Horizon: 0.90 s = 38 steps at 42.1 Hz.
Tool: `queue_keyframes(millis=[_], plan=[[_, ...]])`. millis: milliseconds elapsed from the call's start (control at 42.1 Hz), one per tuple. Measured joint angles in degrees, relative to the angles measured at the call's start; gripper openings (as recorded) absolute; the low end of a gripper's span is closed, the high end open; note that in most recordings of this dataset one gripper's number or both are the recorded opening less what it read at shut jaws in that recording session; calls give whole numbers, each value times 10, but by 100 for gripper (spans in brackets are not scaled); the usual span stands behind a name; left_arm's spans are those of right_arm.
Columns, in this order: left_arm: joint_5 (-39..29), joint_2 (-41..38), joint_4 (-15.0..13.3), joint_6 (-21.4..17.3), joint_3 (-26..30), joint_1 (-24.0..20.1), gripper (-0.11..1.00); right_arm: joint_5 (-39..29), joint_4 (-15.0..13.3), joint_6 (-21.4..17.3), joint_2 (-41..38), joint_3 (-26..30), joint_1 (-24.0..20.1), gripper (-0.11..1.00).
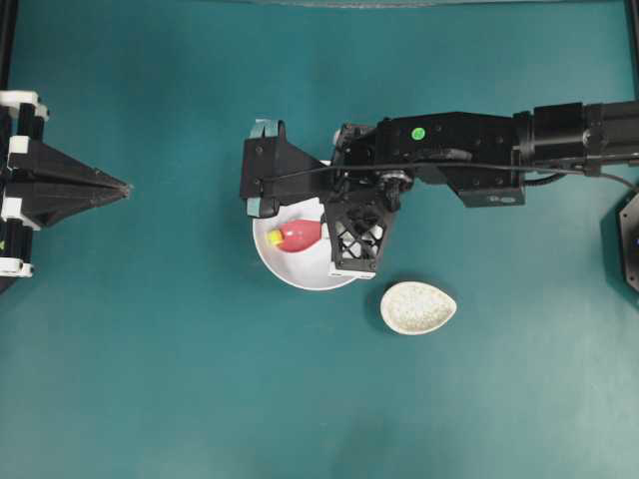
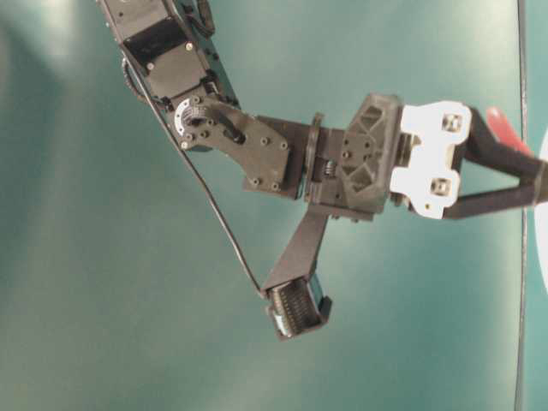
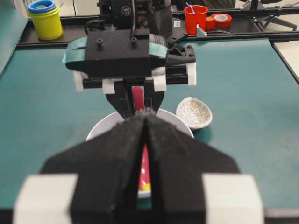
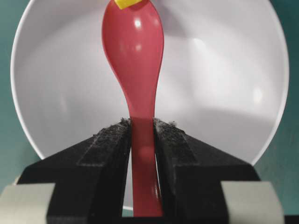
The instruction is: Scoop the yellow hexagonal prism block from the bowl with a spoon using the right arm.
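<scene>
A: Right at the tool now: the glossy red-pink soup spoon has its short handle pinched between the foam pads of the right arm's black lattice-framed gripper, jaws clamped hard on it. Scoop points away from the wrist, out over the dish.

B: And the target?

A: The tiny pale-yellow hexagonal prism block sits at the far tip of the scoop, twelve o'clock in the wrist view. Overhead, the block is at the spoon's nine o'clock end. Whether it's in the scoop or just touching the lip, I can't tell.

B: So how to play it?

A: My read: keep the scoop low and level, nudge forward so the block rides onto the deep oval, then lift slowly without rolling the wrist. It's far smaller than the scoop, so it could skate off.

B: Containers?

A: The large round plain white bowl holds only the spoon's scoop and that block; the rest of its floor looks bare. At the bowl's four o'clock, just beside it and apart, the small speckled off-white oval dish has nothing in it.

B: The other arm?

A: The left arm's black pointed gripper is well away at nine o'clock, tips together, holding nothing.
</scene>
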<state>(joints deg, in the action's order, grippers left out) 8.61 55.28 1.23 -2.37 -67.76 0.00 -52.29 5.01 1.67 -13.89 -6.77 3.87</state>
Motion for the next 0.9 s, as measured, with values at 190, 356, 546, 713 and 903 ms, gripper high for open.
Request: queue_keyframes(millis=[190, 356, 546, 713, 903], plan=[[4, 0, 0, 0, 0, 0, 0, 11, 4, 0, 0, 2, 0, 23], [7, 0, 0, 0, 0, 0, 0, 19, 11, 0, 0, 4, -1, 23], [8, 0, 0, 0, 0, 0, 0, 29, 11, -1, 0, 4, -1, 23], [8, 0, 0, 0, 0, 0, 0, 36, 11, -1, 0, 7, -1, 23], [8, 0, 0, 0, -1, 0, 0, 43, 11, -1, 0, 7, -1, 23]])
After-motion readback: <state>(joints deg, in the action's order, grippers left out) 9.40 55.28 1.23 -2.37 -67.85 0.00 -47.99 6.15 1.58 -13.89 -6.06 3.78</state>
